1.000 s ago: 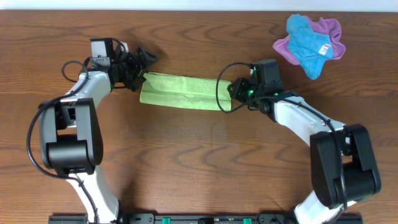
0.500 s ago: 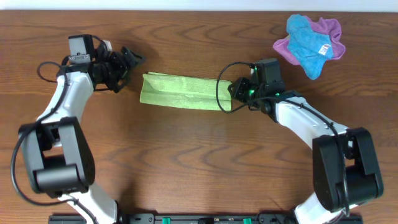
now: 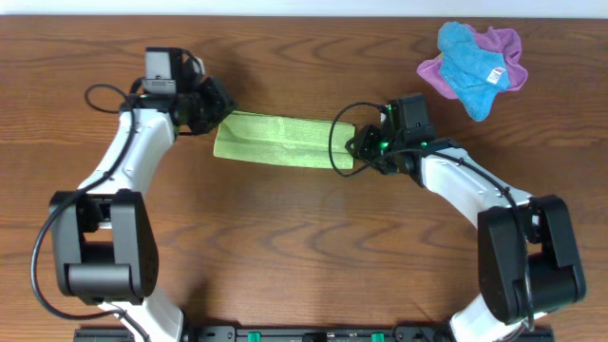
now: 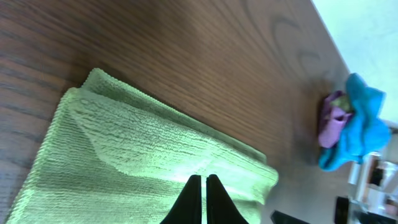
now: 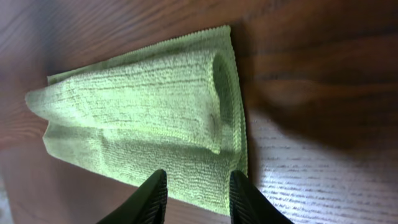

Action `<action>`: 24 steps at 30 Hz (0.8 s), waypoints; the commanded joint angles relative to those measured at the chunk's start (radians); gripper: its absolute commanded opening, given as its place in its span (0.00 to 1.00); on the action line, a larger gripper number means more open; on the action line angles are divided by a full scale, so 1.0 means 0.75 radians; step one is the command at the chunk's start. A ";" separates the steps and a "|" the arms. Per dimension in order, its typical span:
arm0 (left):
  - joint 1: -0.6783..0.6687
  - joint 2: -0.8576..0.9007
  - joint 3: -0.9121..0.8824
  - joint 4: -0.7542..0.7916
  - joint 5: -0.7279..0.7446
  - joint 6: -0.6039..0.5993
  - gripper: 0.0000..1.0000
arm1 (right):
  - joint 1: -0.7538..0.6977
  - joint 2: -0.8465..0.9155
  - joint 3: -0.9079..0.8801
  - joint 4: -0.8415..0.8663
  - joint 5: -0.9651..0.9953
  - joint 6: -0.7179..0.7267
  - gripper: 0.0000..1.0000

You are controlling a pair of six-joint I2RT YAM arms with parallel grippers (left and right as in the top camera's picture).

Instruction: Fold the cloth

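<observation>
The cloth (image 3: 280, 140), lime yellow-green, lies folded into a long strip across the middle of the wooden table. My left gripper (image 3: 220, 106) is at its left end. In the left wrist view its two black fingertips (image 4: 204, 186) are pressed together over the cloth (image 4: 137, 155), with nothing seen between them. My right gripper (image 3: 359, 150) is at the strip's right end. In the right wrist view it (image 5: 199, 190) stands open, and the cloth's (image 5: 143, 118) near edge lies flat below the gap between its fingers (image 5: 158, 194).
A bright blue cloth (image 3: 472, 55) with a white tag lies on a purple cloth (image 3: 508, 43) at the back right; the same pile (image 4: 351, 124) shows in the left wrist view. The table's far edge runs just behind them.
My left arm swung out to the left, then came back to the cloth's left end, and its jaws went from open to shut. The right arm has hardly moved.
</observation>
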 commanded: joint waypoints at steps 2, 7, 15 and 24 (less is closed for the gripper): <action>-0.034 0.086 0.022 0.005 -0.120 -0.007 0.06 | -0.007 -0.038 0.019 -0.021 -0.058 0.037 0.36; -0.036 0.197 0.022 0.010 -0.118 -0.027 0.06 | -0.007 -0.038 0.019 -0.035 -0.087 0.036 0.39; -0.036 0.280 0.022 0.010 -0.155 -0.031 0.06 | -0.007 -0.038 0.019 -0.059 -0.087 0.036 0.41; -0.036 0.365 0.022 -0.017 -0.162 -0.037 0.06 | -0.007 -0.038 0.019 -0.147 -0.077 0.034 0.50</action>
